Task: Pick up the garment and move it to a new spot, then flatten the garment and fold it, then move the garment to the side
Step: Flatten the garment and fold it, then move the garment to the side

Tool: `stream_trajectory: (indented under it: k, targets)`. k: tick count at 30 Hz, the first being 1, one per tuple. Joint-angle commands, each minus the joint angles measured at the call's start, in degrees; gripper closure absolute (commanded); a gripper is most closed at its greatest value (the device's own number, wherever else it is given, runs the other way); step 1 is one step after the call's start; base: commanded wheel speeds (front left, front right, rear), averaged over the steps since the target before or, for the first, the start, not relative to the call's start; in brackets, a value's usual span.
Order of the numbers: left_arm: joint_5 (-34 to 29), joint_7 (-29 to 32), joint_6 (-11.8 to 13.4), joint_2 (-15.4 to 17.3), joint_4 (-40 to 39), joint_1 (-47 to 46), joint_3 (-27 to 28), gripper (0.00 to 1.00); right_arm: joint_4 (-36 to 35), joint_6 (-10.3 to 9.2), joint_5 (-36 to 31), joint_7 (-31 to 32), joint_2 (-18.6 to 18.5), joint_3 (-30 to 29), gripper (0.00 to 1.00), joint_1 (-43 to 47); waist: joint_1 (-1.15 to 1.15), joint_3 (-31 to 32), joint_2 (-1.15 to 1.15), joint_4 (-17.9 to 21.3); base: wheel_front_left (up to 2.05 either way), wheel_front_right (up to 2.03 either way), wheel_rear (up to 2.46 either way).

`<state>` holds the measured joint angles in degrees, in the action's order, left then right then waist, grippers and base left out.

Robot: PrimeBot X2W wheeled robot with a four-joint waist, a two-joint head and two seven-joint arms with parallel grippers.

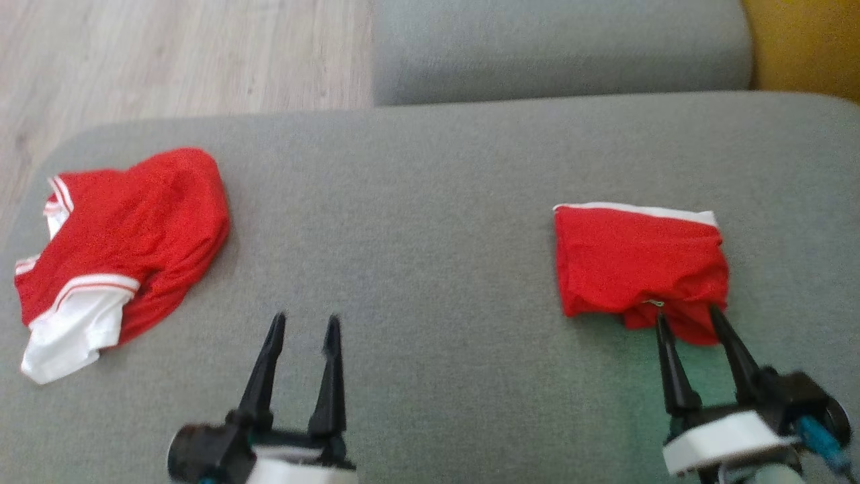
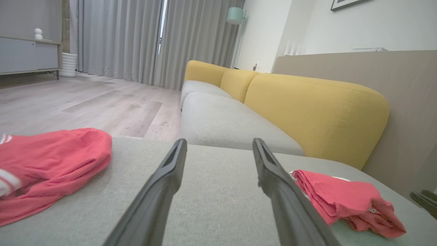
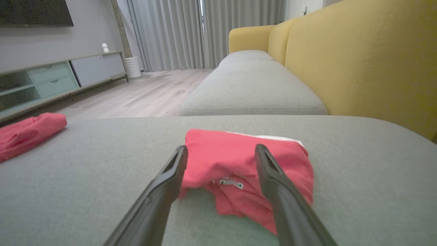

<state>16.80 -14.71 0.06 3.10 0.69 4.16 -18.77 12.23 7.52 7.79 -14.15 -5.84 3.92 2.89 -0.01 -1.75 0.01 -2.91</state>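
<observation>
A folded red garment (image 1: pixel 638 259) with a white strip along its far edge lies on the right part of the grey seat cushion (image 1: pixel 430 202). My right gripper (image 1: pixel 688 312) is open, its fingertips at the garment's loose near edge and nothing clamped between them. In the right wrist view the garment (image 3: pixel 222 164) sits just beyond and between the spread fingers (image 3: pixel 160 191) of that gripper (image 3: pixel 221 147). My left gripper (image 1: pixel 306 317) is open over bare cushion near the front middle. From the left wrist, that gripper (image 2: pixel 219 140) has the folded garment (image 2: pixel 341 198) at its lower right.
A second, crumpled red and white garment (image 1: pixel 134 228) lies at the cushion's left end. Another grey cushion (image 1: pixel 557 47) and the yellow backrest (image 2: pixel 314 112) are beyond. The wood floor (image 1: pixel 168 54) lies past the cushion's left edge, with a low cabinet (image 3: pixel 68 73) beyond.
</observation>
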Motion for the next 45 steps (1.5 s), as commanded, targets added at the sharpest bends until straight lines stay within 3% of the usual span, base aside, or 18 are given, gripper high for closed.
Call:
stream_trajectory:
  k: [1, 11, 45]
  targets:
    - [-0.33, -0.29, 0.53, -0.22, -2.08, 0.26, 2.62, 0.0, -1.37, -0.03, -1.01, -0.77, -0.72, 0.43, 0.0, -0.03, 0.01, 1.84, -0.01, 0.82, 0.0, 0.0, 0.0]
    - [-4.35, -0.29, 0.67, -0.22, 1.58, 4.7, 3.79, 0.0, -1.94, -0.03, 0.29, -0.84, -0.28, -0.78, 0.0, 4.8, 0.01, 4.91, -0.01, 0.23, 0.0, 0.0, 0.0]
    - [-4.18, -0.29, 1.33, -0.23, 1.94, 4.29, 2.19, 0.0, -1.32, -0.03, 1.88, -0.85, -0.57, -0.55, 0.0, 3.48, 0.01, 3.23, -0.01, 0.38, 0.0, 0.0, 0.0]
